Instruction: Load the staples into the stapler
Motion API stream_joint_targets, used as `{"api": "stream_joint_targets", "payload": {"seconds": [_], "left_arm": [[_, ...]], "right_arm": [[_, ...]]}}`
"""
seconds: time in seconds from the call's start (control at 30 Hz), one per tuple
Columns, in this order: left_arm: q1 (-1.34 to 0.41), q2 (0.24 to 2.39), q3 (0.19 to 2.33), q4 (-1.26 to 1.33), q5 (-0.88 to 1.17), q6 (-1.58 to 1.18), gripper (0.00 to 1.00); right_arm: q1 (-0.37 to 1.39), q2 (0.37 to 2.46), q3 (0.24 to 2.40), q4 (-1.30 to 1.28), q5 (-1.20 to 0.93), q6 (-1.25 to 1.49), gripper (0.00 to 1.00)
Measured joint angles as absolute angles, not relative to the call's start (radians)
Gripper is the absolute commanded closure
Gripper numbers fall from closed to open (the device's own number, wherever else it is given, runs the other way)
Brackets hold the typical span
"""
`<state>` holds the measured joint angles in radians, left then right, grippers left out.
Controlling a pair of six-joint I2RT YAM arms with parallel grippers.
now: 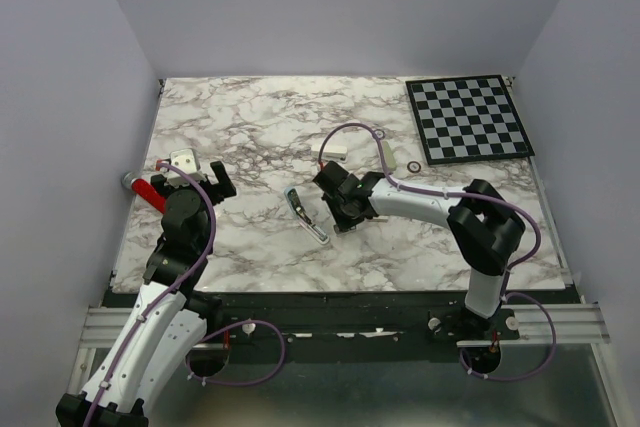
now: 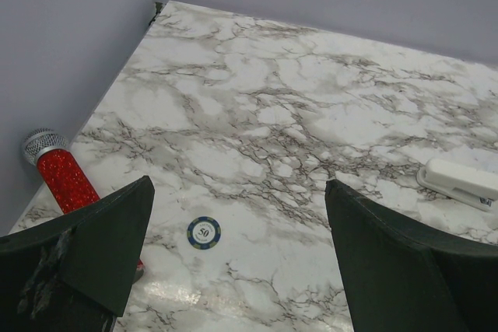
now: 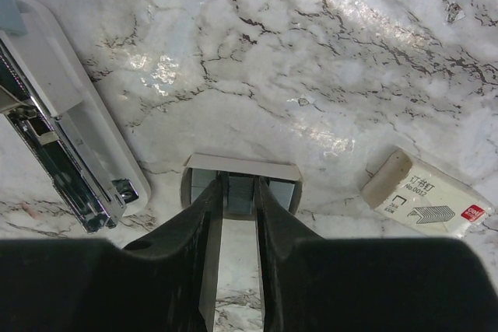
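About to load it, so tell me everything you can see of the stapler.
The stapler lies opened on the marble table: a white plastic shell beside a shiny metal staple channel, exposed and facing up. It rests flat, slanted, just left of the right arm's fingers. Only the table touches it.

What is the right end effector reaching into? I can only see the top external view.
Observer: In the right wrist view, the right end effector has a finger on each side of the grey staples, which sit in a small white tray.
Operator: Anything near the left end effector?
Observer: The left end effector is wide open, and the left wrist view shows a blue-rimmed chip on the table ahead of it.
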<state>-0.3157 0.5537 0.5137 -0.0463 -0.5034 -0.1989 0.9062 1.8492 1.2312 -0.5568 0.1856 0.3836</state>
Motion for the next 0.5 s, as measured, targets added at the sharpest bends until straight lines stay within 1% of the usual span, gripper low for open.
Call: {"api": "stream_joint_targets", "payload": {"seconds": [0.17,0.3,0.5], "left_arm": [[-0.315,0.554,0.514,-0.046,-0.503,-0.199,0.01],[-0.316,0.554,0.514,-0.046,-0.503,-0.199,0.01],[-0.316,0.554,0.514,-0.046,-0.500,-0.199,0.01]], "right_arm": [[0.906,1.860,1.232,-0.558,0.187,0.389,0.73],[0.906,1.860,1.232,-0.557,0.186,0.391,0.83],[0.906,1.858,1.232,-0.558,0.187,0.384,0.84]]}}
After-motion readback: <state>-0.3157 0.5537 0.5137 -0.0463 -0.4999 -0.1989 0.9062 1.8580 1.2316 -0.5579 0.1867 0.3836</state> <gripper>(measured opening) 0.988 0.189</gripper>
